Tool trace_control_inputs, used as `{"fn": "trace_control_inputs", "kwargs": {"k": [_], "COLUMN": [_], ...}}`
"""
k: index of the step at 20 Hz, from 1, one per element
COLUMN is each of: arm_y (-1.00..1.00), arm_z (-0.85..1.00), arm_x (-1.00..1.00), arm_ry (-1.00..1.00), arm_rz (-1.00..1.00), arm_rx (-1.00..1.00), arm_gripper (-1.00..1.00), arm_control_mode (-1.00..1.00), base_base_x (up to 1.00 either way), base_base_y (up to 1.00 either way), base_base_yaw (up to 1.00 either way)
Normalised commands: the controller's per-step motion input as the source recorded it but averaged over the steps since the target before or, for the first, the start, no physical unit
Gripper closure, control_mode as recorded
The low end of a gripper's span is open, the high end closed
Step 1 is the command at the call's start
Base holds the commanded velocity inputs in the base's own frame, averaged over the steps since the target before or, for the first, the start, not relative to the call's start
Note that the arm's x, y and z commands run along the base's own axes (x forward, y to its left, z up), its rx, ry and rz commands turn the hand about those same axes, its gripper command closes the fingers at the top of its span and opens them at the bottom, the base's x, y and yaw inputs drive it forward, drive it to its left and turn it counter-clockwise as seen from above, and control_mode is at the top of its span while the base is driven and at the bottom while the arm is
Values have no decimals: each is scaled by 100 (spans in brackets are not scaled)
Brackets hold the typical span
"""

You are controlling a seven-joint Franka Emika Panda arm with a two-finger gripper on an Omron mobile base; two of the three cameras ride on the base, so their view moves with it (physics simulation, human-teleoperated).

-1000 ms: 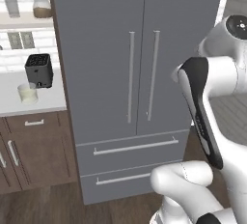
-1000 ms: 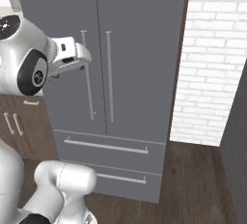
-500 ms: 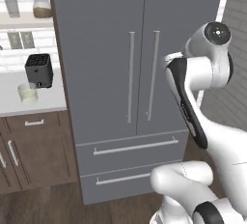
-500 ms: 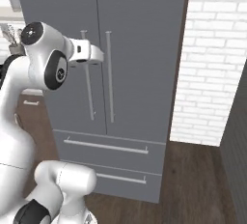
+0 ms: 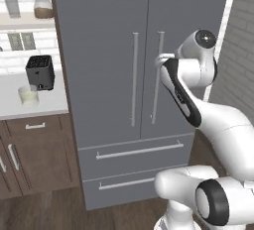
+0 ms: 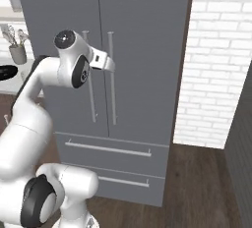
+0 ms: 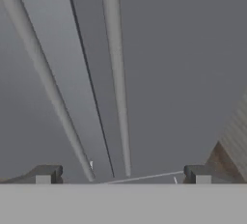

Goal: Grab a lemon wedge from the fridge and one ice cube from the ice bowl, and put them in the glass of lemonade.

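My fingers [image 7: 46, 174] are wide open and hold nothing. Just ahead of them stands the fridge [image 7: 183, 73], with its right door handle [image 7: 116, 73] between them. I think that bar is hard and smooth and the door heavy, so I should grab it around its middle.

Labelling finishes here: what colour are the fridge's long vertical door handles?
Silver-grey, slightly lighter than the matte grey fridge doors. The handles show best in the left base view.

Two base cameras sit behind the arm, left and right, both facing forward and slightly down at the closed fridge [image 5: 139, 90]; they share its doors, bar handles and drawers. The hand camera is close to the fridge front, looking steeply along both handles [image 7: 116, 73].
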Motion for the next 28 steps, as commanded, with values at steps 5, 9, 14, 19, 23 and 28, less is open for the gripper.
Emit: {"fn": "trace_control_inputs", "kwargs": {"k": [5,9,14,19,23,28], "arm_y": [0,0,0,0,-2,-4], "arm_z": [-39,0,-3,-14,-22,-7], "arm_x": [81,71,37,27,48,43], "arm_ry": [3,1,0,3,1,0], "arm_rz": [0,0,0,0,1,1], "arm_rx": [5,0,0,0,0,0], "arm_gripper": [-100,-100,-100,-100,-100,-100], "arm_control_mode": [-100,-100,-100,-100,-100,-100], "base_base_x": [0,0,0,0,0,0], "base_base_y": [0,0,0,0,0,0], "base_base_yaw": [0,0,0,0,0,0]}}
